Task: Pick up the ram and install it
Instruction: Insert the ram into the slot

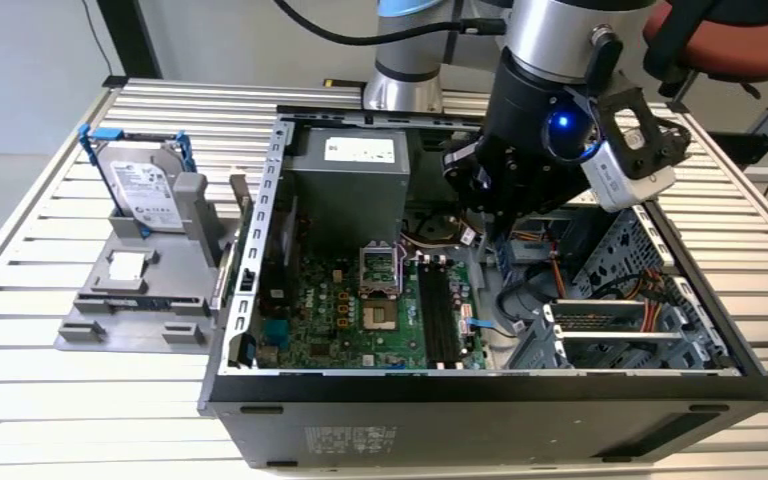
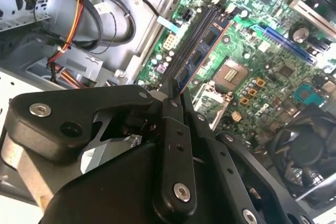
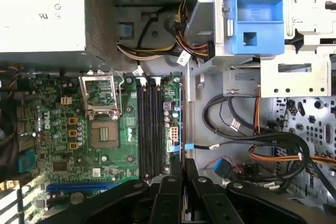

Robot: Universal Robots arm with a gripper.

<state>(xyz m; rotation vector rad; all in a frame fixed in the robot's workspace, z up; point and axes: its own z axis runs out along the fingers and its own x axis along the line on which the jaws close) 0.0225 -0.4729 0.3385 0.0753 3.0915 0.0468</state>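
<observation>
Clenching the ram (image 2: 202,51) edge-on, the claw (image 2: 176,95) hangs with the motherboard's memory slots (image 3: 149,124) empty below it: pickup done, seating left.

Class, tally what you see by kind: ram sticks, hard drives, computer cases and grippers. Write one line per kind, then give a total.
ram, one clamped in the gripper, one in the tray: 2
hard drive: 1
computer case: 1
gripper: 1
Total: 5

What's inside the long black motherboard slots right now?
Nothing visible: the long black slots look empty, but the black gripper, shut on the thin dark ram stick, covers one end of them.
</observation>
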